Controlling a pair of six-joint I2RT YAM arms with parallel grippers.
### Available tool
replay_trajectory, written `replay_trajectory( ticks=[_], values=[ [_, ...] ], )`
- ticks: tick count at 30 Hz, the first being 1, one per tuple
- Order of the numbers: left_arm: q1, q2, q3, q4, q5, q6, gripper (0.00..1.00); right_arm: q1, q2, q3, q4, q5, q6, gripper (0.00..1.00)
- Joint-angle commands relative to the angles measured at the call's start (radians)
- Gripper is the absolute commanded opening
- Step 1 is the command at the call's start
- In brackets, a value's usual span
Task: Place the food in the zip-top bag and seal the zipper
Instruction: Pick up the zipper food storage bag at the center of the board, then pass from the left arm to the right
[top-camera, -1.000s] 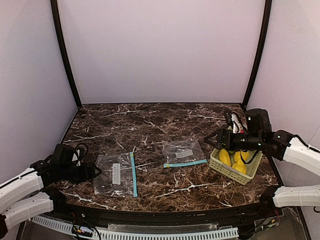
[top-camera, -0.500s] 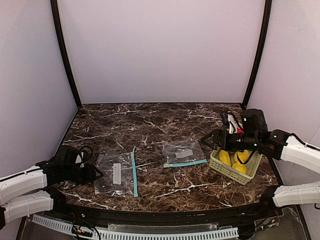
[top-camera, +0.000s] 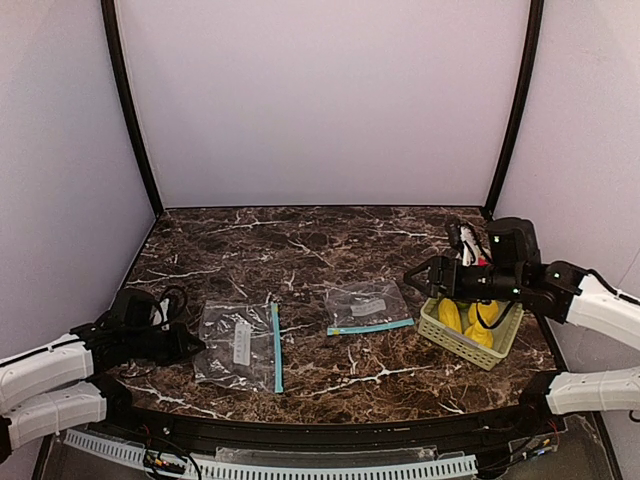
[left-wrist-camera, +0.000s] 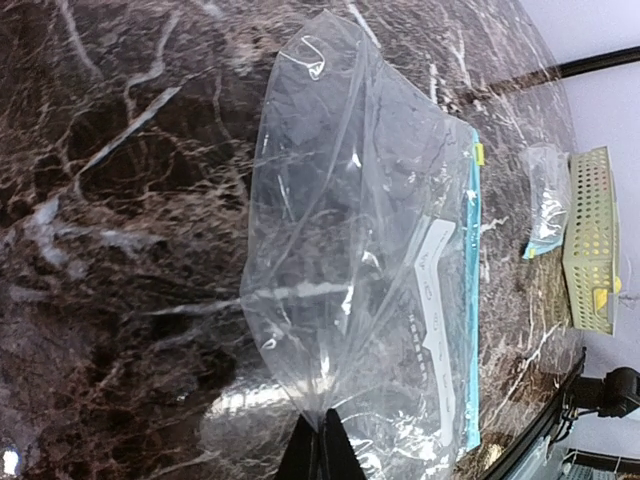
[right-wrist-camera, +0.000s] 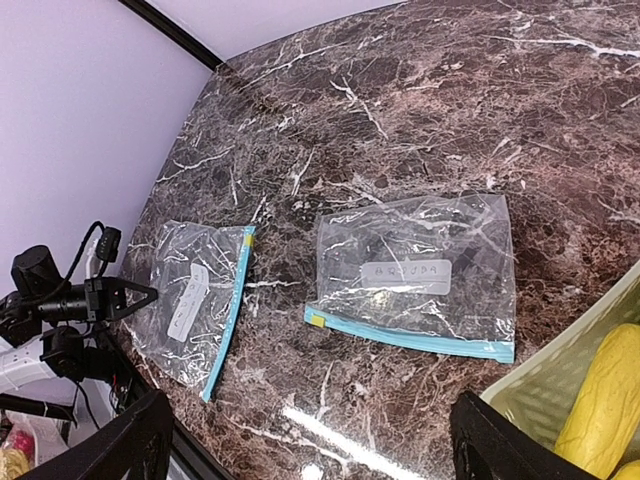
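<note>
Left jaws: closed flat on the film at the sealed bottom edge of the clear plastic zip-top bag with a blue zipper strip. The bag lies ahead of these jaws on the dark marbled counter, zipper at the far end. Pull only enough to tension the film; a hard tug is likely to slip the thin plastic out.

Right jaws: spread wide and empty. The yellow glossy toy fruit pieces sit just beside their right finger, in the pale green slatted plastic basket. A red piece also shows in the basket. Centre over one piece before closing
</note>
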Motion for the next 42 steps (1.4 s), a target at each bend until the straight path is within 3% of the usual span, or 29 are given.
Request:
replay_trajectory(
  ticks=[1, 9, 15, 18, 25, 42],
  values=[
    [-0.004, -0.049, 0.021, 0.094, 0.107, 0.046, 0.01, 0.023, -0.032, -0.031, 0.045, -0.001, 0.031, 0.94],
    [-0.004, -0.155, 0.106, 0.283, 0.313, 0.063, 0.01, 0.059, -0.067, -0.104, 0.206, -0.076, 0.089, 0.94],
    [-0.004, -0.168, 0.132, 0.482, 0.423, -0.057, 0.01, 0.151, -0.034, -0.117, 0.375, -0.094, 0.083, 0.87],
    [-0.004, -0.156, 0.153, 0.568, 0.462, -0.110, 0.01, 0.180, -0.001, -0.127, 0.500, -0.115, 0.080, 0.79],
    [-0.004, -0.161, 0.196, 0.616, 0.550, -0.164, 0.01, 0.214, 0.150, -0.061, 0.663, -0.179, 0.070, 0.62],
    [-0.006, -0.180, 0.204, 0.641, 0.648, -0.208, 0.01, 0.234, 0.461, 0.174, 0.843, -0.298, 0.092, 0.42]
  ],
)
